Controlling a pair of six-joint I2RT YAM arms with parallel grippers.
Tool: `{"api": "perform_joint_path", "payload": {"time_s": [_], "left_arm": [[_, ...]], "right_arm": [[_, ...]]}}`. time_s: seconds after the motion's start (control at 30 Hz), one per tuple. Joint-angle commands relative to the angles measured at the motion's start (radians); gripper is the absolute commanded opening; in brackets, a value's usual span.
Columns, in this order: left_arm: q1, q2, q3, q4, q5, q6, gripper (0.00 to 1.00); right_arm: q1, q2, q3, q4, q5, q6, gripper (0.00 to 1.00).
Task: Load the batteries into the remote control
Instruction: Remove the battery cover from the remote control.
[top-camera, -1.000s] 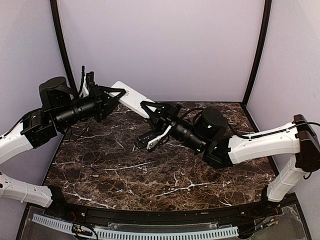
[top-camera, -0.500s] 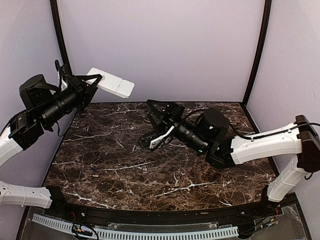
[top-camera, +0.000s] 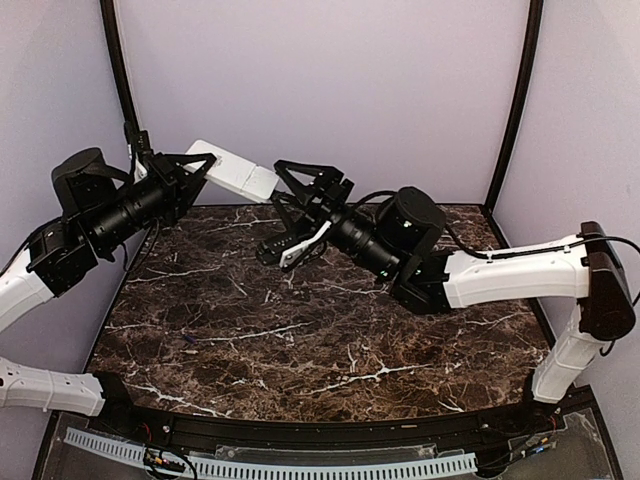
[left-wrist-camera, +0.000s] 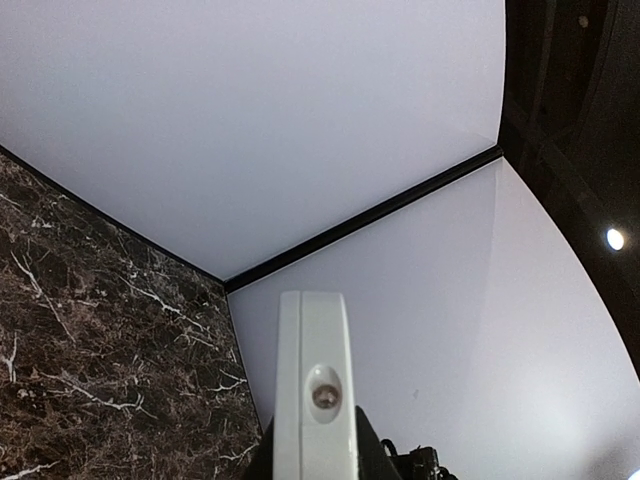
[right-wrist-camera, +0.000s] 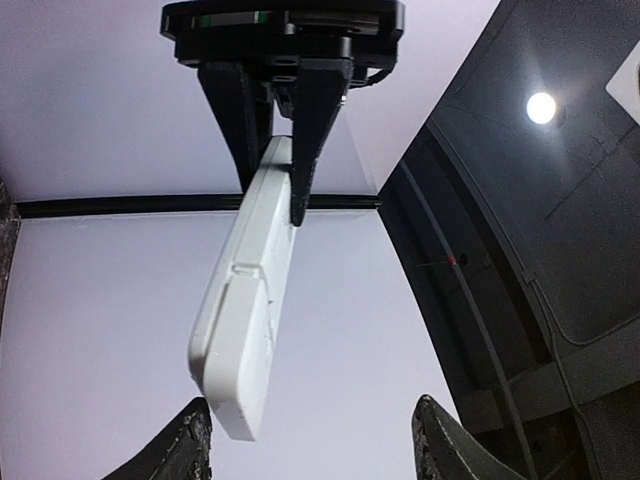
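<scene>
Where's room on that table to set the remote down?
The marble table looks bare from the arm bases to its centre. Crowded: above the far left, where the left gripper holds the remote control and the open right gripper hovers beside it.

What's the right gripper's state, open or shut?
Open: the right gripper fingertips stand wide apart, gripping nothing; the remote control hangs in the left gripper beyond.

remote control: white | table: dark brown marble, white veins
</scene>
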Motion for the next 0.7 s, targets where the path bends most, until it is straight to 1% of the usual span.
{"api": "perform_joint_path", "payload": {"time_s": [0.0, 0.13, 0.17, 0.23, 0.27, 0.37, 0.47, 0.57, 0.67], "left_arm": [[0.005, 0.003, -0.005, 0.042, 0.032, -0.014, 0.0], [0.005, 0.003, -0.001, 0.042, 0.039, -0.01, 0.0], [0.005, 0.001, -0.001, 0.042, 0.039, -0.009, 0.0], [0.005, 0.001, -0.001, 0.04, 0.038, -0.008, 0.0], [0.005, 0.001, -0.001, 0.04, 0.037, -0.008, 0.0], [0.005, 0.0, -0.002, 0.04, 0.033, -0.006, 0.0], [0.007, -0.002, -0.002, 0.039, 0.033, -0.002, 0.0], [0.008, -0.009, 0.0, 0.032, 0.023, 0.006, 0.0], [0.01, -0.023, 0.0, 0.022, 0.004, 0.019, 0.0]], "right_arm": [[-0.018, 0.061, 0.054, -0.017, -0.047, -0.054, 0.65], [-0.025, 0.066, 0.069, -0.049, -0.057, -0.061, 0.63], [-0.026, 0.064, 0.071, -0.05, -0.057, -0.06, 0.59], [-0.026, 0.063, 0.071, -0.039, -0.088, -0.052, 0.45], [-0.025, 0.063, 0.07, -0.034, -0.092, -0.053, 0.4], [-0.023, 0.063, 0.065, -0.032, -0.087, -0.067, 0.28], [-0.023, 0.06, 0.057, -0.041, -0.073, -0.075, 0.19], [-0.02, 0.053, 0.041, -0.044, -0.065, -0.079, 0.14], [-0.02, 0.04, 0.017, -0.053, -0.025, -0.082, 0.07]]}}
